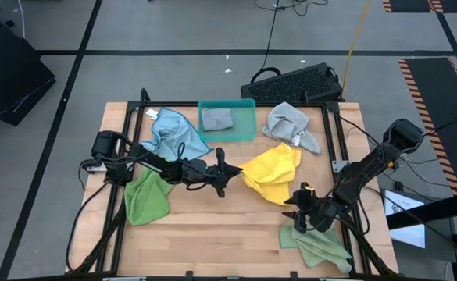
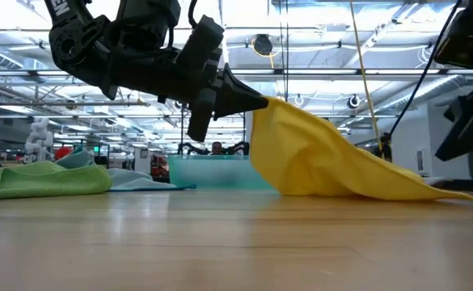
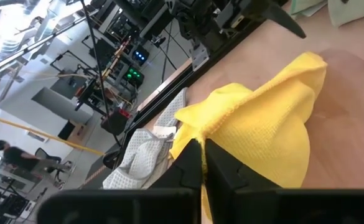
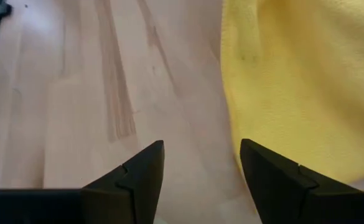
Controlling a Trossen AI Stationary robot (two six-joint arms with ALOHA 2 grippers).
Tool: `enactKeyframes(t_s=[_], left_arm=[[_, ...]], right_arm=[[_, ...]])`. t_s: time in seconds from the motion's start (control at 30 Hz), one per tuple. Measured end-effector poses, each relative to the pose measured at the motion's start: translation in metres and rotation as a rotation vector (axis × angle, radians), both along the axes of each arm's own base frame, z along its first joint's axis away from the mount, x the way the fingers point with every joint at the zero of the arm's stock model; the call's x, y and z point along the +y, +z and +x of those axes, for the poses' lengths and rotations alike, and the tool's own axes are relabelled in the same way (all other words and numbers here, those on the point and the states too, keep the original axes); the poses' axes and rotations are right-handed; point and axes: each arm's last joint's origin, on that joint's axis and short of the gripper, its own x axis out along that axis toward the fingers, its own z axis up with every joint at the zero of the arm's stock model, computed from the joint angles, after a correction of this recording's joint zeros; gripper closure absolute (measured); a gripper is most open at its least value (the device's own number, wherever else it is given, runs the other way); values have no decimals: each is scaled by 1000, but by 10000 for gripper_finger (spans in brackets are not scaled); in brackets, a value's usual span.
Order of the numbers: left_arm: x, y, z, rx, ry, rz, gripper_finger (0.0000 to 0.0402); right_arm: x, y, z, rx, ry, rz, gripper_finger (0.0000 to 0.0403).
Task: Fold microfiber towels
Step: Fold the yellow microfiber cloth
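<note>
My left gripper [image 1: 230,168] reaches in from the table's left and is shut on the yellow towel [image 1: 273,173] at mid-table. In the low view the towel [image 2: 333,158] slopes from the gripper [image 2: 256,103] down to the tabletop. My right gripper [image 4: 201,167] hovers open over bare wood by the towel's near right edge [image 4: 294,81], touching nothing; the high view shows it [image 1: 297,204] there too. Lying flat on the table are a green towel [image 1: 148,195] at the left, a light blue one [image 1: 173,133] and a grey one [image 1: 290,125] at the back, and another green one [image 1: 318,246] at the near right. My left gripper pinches the yellow towel's left corner [image 3: 193,132] between its two fingers, coming nearly level from the table's left. That corner [image 2: 275,106] is lifted clear of the table. The rest hangs slack and slopes down, its right part [image 2: 430,191] resting on the wood.
A teal tray [image 1: 248,125] at the back centre holds a grey cloth [image 1: 216,119]. A dark case [image 1: 294,82] lies beyond the table's far edge. Bare wood [image 1: 228,226] stretches along the near middle. A black frame [image 1: 333,133] runs round the table's edges.
</note>
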Motion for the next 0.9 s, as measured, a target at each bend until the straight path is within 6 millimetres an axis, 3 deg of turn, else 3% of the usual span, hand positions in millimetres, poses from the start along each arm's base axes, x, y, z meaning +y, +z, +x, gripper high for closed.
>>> enactKeyframes(t_s=[0.27,0.6,0.77,0.9], left_arm=[[0,0,0,5,0,-4,379],[0,0,0,3,1,-11,391],[1,0,0,2,4,-13,378],[4,0,0,0,15,-27,390]], right_arm=[[-3,-14,-6,103,-27,-71,203],[-3,-29,-7,177,-32,-142,230],[-3,-34,-6,190,-41,-161,253],[-5,-37,-6,181,-86,-186,291]])
